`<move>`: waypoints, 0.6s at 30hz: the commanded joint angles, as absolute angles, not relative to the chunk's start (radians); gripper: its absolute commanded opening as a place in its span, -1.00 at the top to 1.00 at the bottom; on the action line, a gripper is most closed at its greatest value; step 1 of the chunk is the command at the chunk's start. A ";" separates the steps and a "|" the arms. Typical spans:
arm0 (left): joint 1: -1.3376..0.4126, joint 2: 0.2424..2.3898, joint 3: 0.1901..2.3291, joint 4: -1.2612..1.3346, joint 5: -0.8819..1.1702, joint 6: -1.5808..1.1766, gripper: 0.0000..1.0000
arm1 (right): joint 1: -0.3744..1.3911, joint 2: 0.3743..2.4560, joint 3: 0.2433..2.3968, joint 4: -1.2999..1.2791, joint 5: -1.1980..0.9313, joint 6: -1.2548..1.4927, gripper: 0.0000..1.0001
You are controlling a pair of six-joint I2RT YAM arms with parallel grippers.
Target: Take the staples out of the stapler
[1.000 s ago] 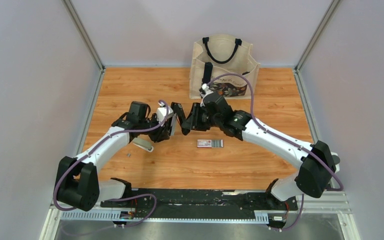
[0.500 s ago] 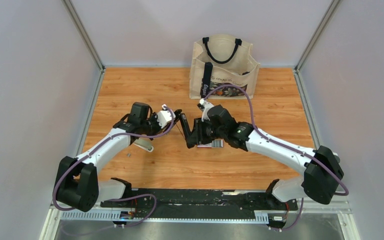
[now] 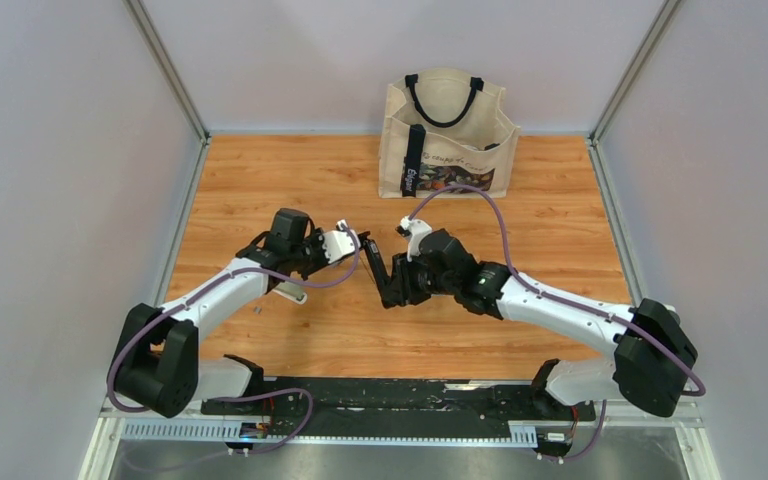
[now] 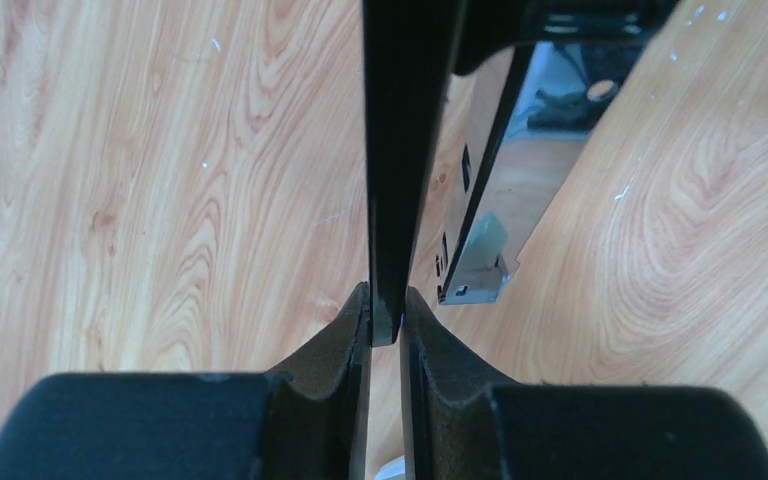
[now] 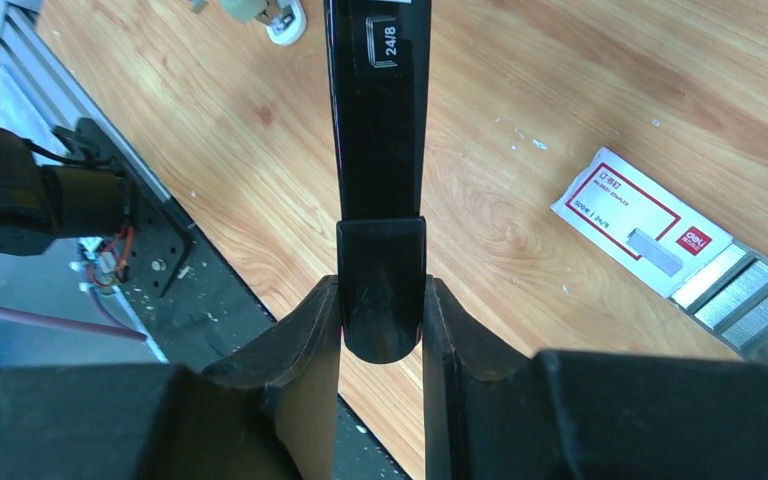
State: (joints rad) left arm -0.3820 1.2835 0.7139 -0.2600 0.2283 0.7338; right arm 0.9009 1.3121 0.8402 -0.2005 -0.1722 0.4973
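A black stapler hangs opened in a V between my two grippers, above the table. My left gripper is shut on the thin edge of one black arm. The silvery magazine rail swings open beside that arm; I cannot tell whether it holds staples. My right gripper is shut on the rounded end of the top cover, which is marked 24/8. A tiny grey strip of staples lies on the table by the left arm.
A small pale stapler lies under the left forearm. A box of staples with loose staple bars lies below the right gripper. A tote bag stands at the back. The black base rail runs along the near edge.
The right gripper has moved nearer the table's front edge with the stapler. The right gripper now covers the staple box in the top view, and the stapler's V points downward.
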 commanded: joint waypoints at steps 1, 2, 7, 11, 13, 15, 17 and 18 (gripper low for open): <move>-0.377 1.290 0.710 -0.152 0.126 0.781 0.75 | 0.952 1.279 0.799 -0.259 -0.062 0.422 1.00; -0.377 1.290 0.709 -0.149 0.118 0.784 0.75 | 0.971 1.278 0.796 -0.264 -0.029 0.416 1.00; -0.382 1.299 0.701 -0.115 0.092 0.805 0.75 | 1.014 1.272 0.750 -0.262 0.035 0.422 1.00; -0.383 1.287 0.683 -0.094 0.097 0.831 0.76 | 1.031 1.262 0.713 -0.247 0.060 0.446 1.00; -0.388 1.273 0.670 -0.080 0.086 0.868 0.76 | 1.035 1.250 0.700 -0.241 0.067 0.459 1.00; -0.396 1.270 0.657 -0.064 0.072 0.900 0.76 | 1.037 1.247 0.686 -0.238 0.072 0.466 1.00; -0.400 1.278 0.655 -0.063 0.067 0.907 0.76 | 1.037 1.249 0.684 -0.236 0.077 0.469 1.00; -0.403 1.279 0.655 -0.063 0.067 0.907 0.76 | 1.038 1.250 0.686 -0.236 0.075 0.469 1.00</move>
State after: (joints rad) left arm -0.4110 1.3022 0.6441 -0.1635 0.1467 0.8845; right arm 1.0294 1.2625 0.7120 -0.1501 0.0231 0.4808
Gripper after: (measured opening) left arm 0.203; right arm 0.311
